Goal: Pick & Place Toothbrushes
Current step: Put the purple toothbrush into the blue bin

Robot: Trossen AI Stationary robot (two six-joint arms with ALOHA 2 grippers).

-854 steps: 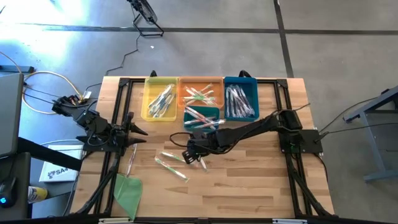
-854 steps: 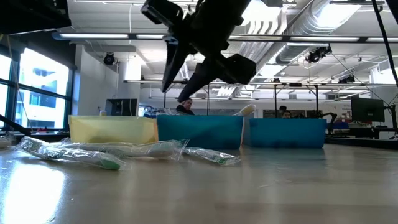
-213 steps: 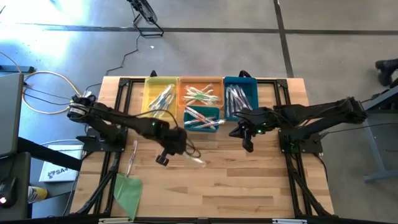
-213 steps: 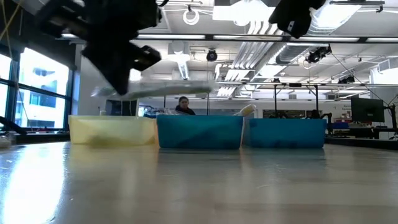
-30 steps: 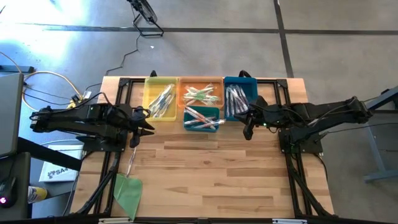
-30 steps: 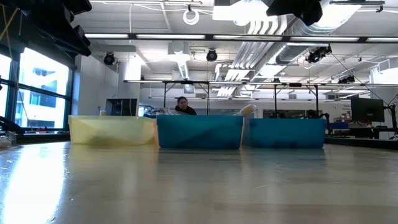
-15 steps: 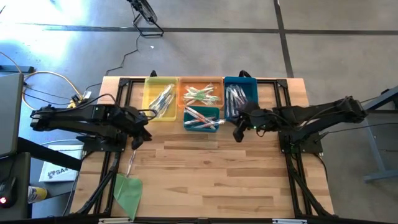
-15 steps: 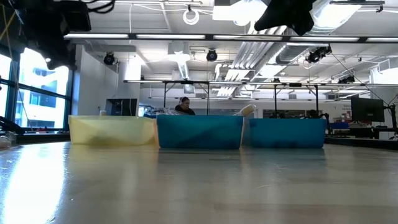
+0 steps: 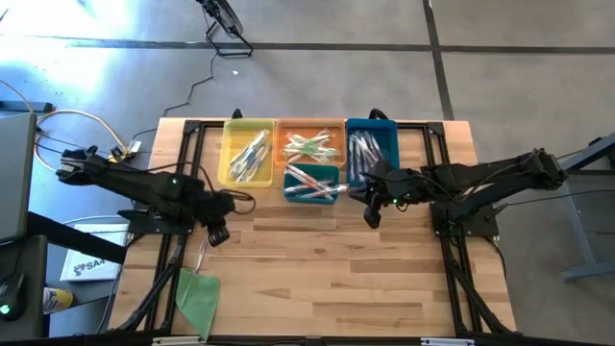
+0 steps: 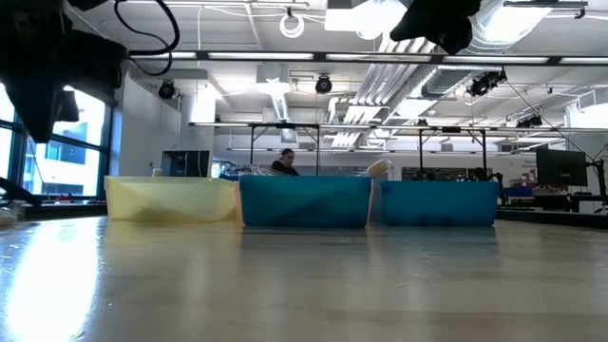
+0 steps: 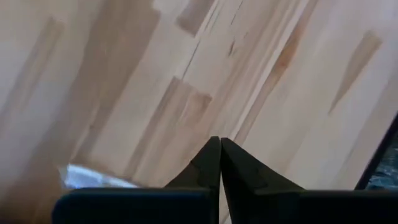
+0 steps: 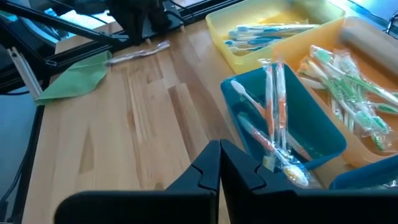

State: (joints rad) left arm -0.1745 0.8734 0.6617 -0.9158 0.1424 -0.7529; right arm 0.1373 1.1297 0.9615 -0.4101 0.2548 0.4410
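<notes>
One clear-wrapped toothbrush (image 9: 201, 258) lies flat on the wood near the table's left side, also seen in the right wrist view (image 12: 138, 51). My left gripper (image 9: 216, 234) hovers shut just beyond its far end, pointing steeply down with nothing between its fingers (image 11: 219, 142). A bit of clear wrapper (image 11: 93, 177) shows beside them. My right gripper (image 9: 370, 216) hangs shut and empty (image 12: 219, 144) above the table's middle, near the small teal bin (image 9: 312, 183). More toothbrushes lie in the bins.
A yellow bin (image 9: 248, 154), an orange bin and a blue bin (image 9: 373, 154) stand in a row along the far edge, the small teal bin in front of the orange one. A flat green sheet (image 9: 197, 298) lies at the near left corner. Bare wood fills the middle and the near right.
My left gripper has come away from the yellow bin toward the table's near edge and down, rolling as it went, and its fingers, apart a second ago, have shut. My right gripper has drifted a little toward the table's left and near edges.
</notes>
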